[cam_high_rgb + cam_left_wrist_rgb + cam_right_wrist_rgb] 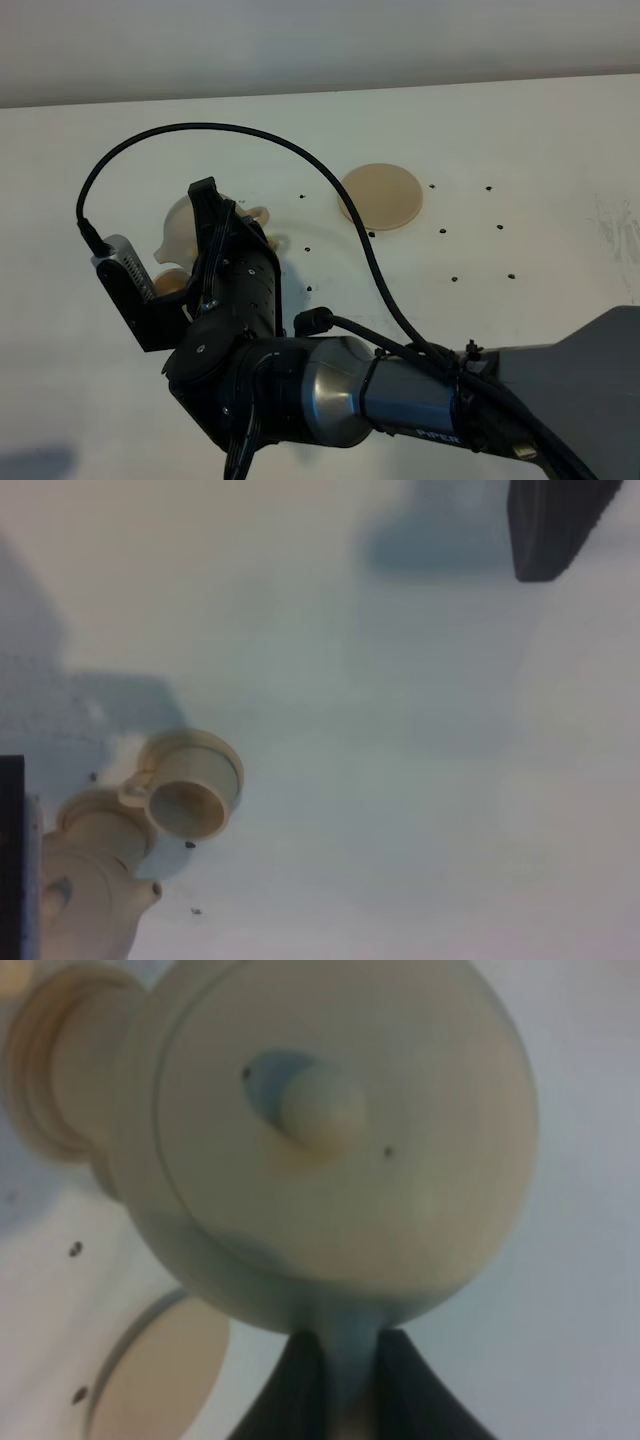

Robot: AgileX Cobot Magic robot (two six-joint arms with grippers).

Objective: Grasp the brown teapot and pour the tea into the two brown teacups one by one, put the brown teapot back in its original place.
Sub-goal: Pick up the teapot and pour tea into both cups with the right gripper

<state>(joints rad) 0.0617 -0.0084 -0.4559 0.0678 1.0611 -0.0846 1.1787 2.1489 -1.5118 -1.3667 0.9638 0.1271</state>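
Note:
My right gripper (340, 1385) is shut on the loop handle of the brown teapot (330, 1140) and holds it above the table. The exterior high view shows the right arm reaching across to the left, where the gripper (212, 222) and teapot (180, 226) are. One brown teacup (190, 798) stands open on its saucer. The other teacup (100, 825) sits just beyond the teapot's spout (150, 890). Most of both cups (172, 283) is hidden by the arm in the exterior view. The round coaster (381, 196) lies bare. Of my left gripper only a dark finger (552, 530) shows.
The white table (520, 140) carries small dark holes around the coaster. The right arm's black cable (300, 160) arcs over the table toward the coaster. The arm's bulky base (590, 390) fills the lower right corner.

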